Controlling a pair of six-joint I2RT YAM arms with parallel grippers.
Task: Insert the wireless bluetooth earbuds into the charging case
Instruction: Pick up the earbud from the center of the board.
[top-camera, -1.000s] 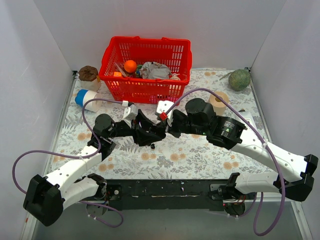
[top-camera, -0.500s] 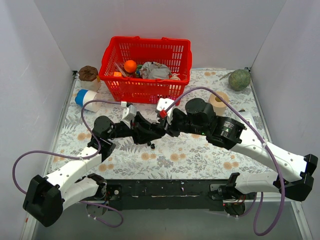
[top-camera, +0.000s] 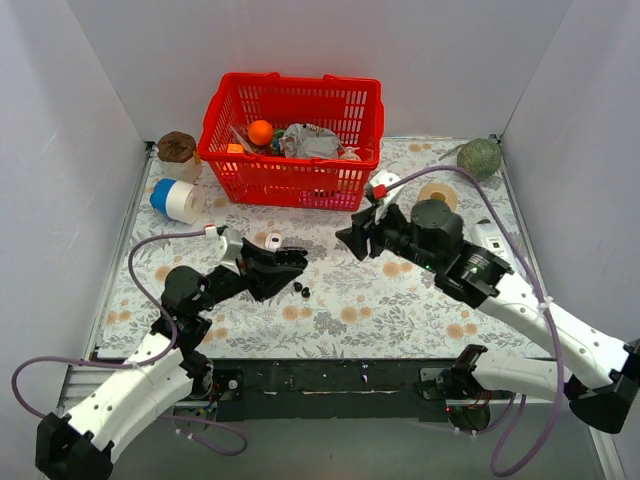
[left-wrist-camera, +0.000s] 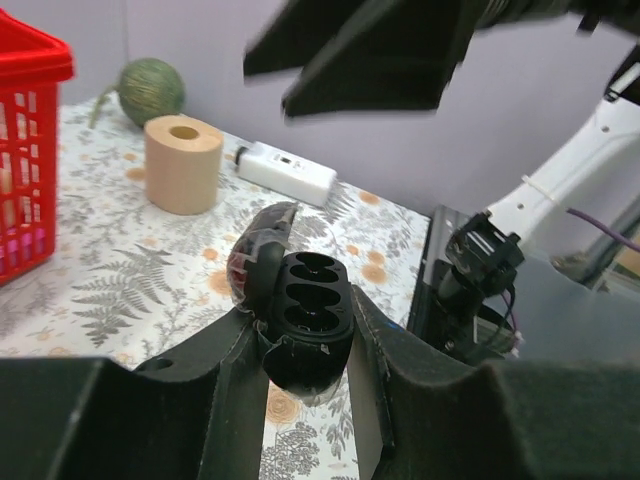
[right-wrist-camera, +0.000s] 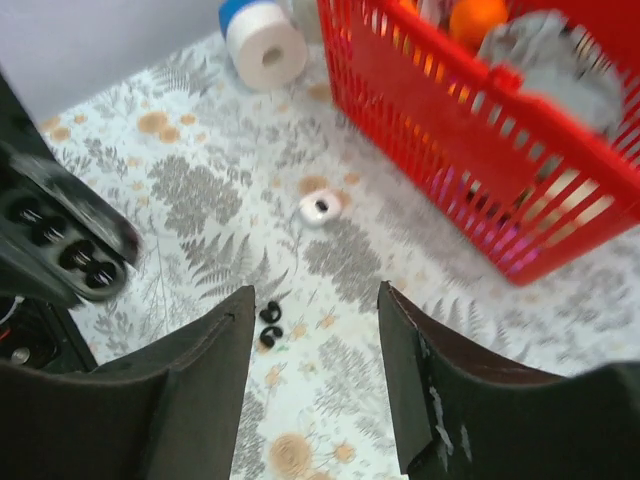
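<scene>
The left hand (left-wrist-camera: 305, 332) is pressed onto the black charging case (left-wrist-camera: 308, 300), one finger on each side of its body. It holds the case lifted off the flowered surface (top-camera: 400, 310), about midway between the left and right edges and a little nearer the near edge than the far one. The case's lid stands swung back and its round hollows face up, dark inside. The black wireless bluetooth earbuds (right-wrist-camera: 268, 312) lie on the surface side by side and almost touching, below the case and apart from both hands. A small white round piece (right-wrist-camera: 322, 207) rests a little farther toward the far edge; it is too small to tell what it is. The right hand (right-wrist-camera: 315, 292) hangs above the middle of the surface with its fingers spread wide, nothing between them, the black buds showing in the gap below. A red basket (top-camera: 292, 140) filled with odds and ends stands at the far edge. A white roll with a blue end (top-camera: 178, 200) lies toward the far left corner, a green ball (top-camera: 479, 159) sits in the far right corner, and a tan cylinder (left-wrist-camera: 183, 165) and a white device (left-wrist-camera: 290, 170) lie by the right edge.
</scene>
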